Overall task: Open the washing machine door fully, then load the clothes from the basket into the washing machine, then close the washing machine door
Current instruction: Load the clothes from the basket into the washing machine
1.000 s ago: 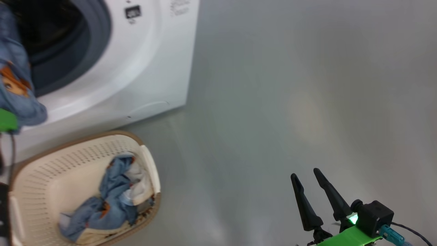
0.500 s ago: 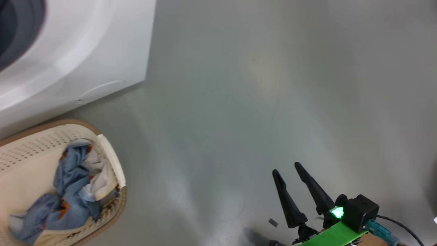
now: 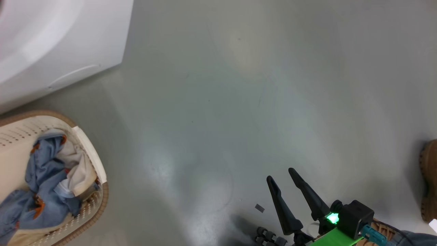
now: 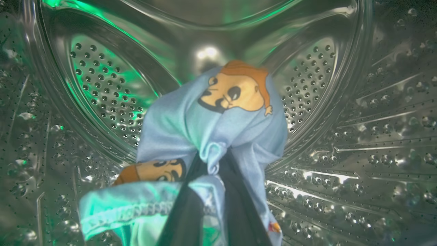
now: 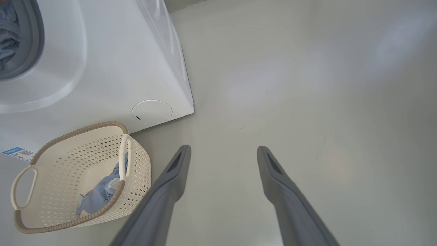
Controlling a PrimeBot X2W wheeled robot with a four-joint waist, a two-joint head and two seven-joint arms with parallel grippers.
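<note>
Right gripper (image 3: 280, 173): two long tapered fingers (image 3: 309, 196), matte black in the head view, grey up close in the wrist view. Each has a shallow slot recess on the inner face just behind the tip. Bright green bracket (image 3: 333, 238) at the base. It carries a black boxy camera module (image 3: 355, 216) with a green LED (image 3: 332, 218) lit. Teal connector (image 3: 373, 233) beside it. Left gripper (image 4: 213, 160) fingers have the same dark finish.
</note>
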